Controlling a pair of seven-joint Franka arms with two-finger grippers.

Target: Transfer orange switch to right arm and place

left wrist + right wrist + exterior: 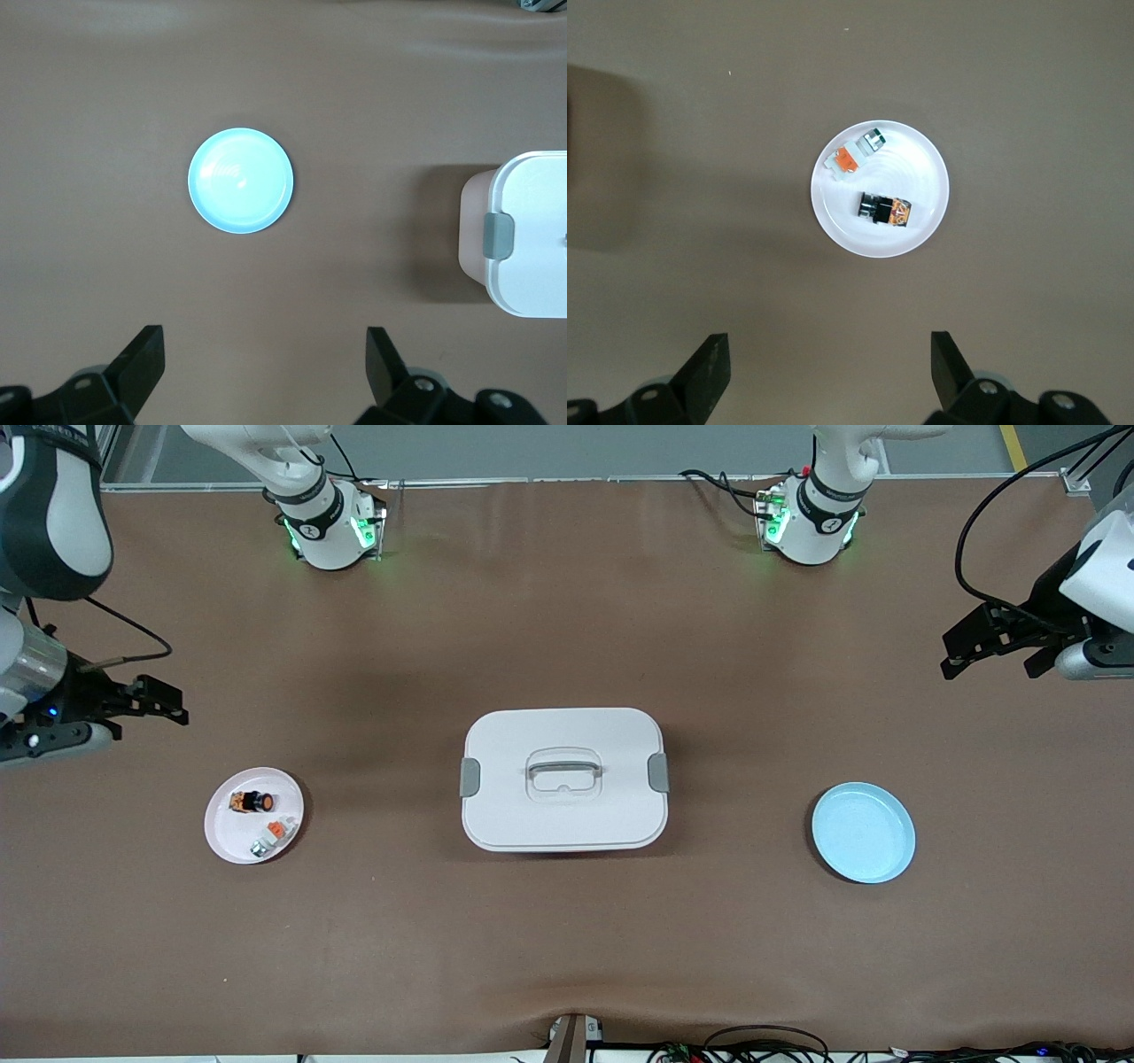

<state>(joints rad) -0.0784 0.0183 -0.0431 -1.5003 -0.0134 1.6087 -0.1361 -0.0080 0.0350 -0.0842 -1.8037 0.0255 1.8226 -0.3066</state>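
Observation:
The orange switch (252,802), black with a round orange end, lies on a small white plate (232,834) toward the right arm's end of the table. It also shows in the right wrist view (884,210) on that plate (921,168). My right gripper (164,701) is open and empty, up over bare table beside the plate; its own view shows it (830,347) with the jaws wide apart. My left gripper (983,651) is open and empty over the left arm's end of the table, and its own view shows it (264,345) above the table with a light blue plate in sight.
A white-and-grey piece with an orange patch (270,837) lies on the same white plate beside the switch. A white lidded box with a handle (563,778) stands mid-table. An empty light blue plate (863,832) lies toward the left arm's end and also shows in the left wrist view (240,181).

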